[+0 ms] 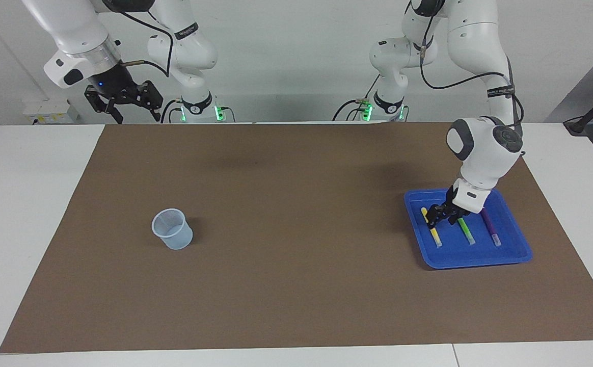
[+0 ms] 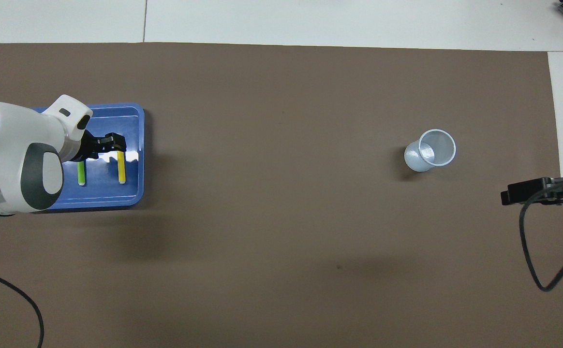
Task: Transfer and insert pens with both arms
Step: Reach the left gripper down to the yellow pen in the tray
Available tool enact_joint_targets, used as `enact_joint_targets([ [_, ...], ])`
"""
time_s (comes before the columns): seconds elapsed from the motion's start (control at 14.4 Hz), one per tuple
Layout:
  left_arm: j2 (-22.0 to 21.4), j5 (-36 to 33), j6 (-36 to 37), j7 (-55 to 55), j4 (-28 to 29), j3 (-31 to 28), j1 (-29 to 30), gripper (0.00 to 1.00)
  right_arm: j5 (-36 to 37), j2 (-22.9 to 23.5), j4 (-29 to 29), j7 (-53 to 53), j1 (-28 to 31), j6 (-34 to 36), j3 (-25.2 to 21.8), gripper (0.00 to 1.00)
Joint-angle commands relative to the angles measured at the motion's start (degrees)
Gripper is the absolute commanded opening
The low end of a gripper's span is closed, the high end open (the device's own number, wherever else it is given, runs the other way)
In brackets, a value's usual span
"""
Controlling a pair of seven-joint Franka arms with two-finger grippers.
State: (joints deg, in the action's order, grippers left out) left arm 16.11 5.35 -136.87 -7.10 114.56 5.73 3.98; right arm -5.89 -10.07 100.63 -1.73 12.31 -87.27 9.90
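Note:
Three pens lie side by side in a blue tray (image 1: 480, 259) toward the left arm's end of the table: yellow (image 1: 435, 235), green (image 1: 466, 232) and purple (image 1: 491, 229). My left gripper (image 1: 438, 219) is down in the tray over the yellow pen's middle. The overhead view shows the left gripper (image 2: 113, 143) over the yellow pen (image 2: 121, 171), with the green pen (image 2: 81, 175) beside it; the arm hides the purple one. My right gripper (image 1: 137, 115) waits open, raised over the table edge at the robots' end.
A translucent plastic cup (image 1: 172, 229) stands upright on the brown mat (image 1: 296, 285) toward the right arm's end, also seen as the cup (image 2: 430, 150) from above. White table (image 1: 26, 214) borders the mat.

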Motion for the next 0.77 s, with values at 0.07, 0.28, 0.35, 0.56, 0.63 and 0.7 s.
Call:
enact_joint_targets([
  [0.07, 0.2, -1.6, -1.3, -0.5, 0.4, -0.5, -0.7, 0.61, 0.7, -1.5, 1.5, 0.0, 0.7, -0.1, 0.6, 1.00],
  [0.28, 1.1, -2.4, -1.5, -0.5, 0.6, -0.5, -1.2, 0.57, 0.7, -1.5, 1.3, 0.0, 0.8, 0.4, 0.6, 1.00],
  [0.35, 1.5, -2.4, -1.6, -0.5, 0.7, -0.5, -2.0, 0.57, 0.8, -1.5, 1.3, 0.2, 0.7, 0.3, 0.5, 1.00],
  [0.56, 1.6, -3.6, -1.3, -0.2, 0.7, -0.5, -1.8, 0.50, 0.7, -1.4, 0.5, -0.1, 0.8, -2.5, 0.6, 1.00],
  [0.63, 1.6, -4.0, -1.4, 0.0, 0.7, -0.5, -1.5, 0.47, 0.7, -1.4, 0.5, -0.1, 0.8, -3.2, 0.6, 1.00],
  [0.7, 1.6, -4.4, -1.4, 0.1, 0.7, -0.5, -1.4, 0.45, 0.7, -1.4, 0.4, 0.1, 0.8, -3.2, 0.6, 1.00],
])
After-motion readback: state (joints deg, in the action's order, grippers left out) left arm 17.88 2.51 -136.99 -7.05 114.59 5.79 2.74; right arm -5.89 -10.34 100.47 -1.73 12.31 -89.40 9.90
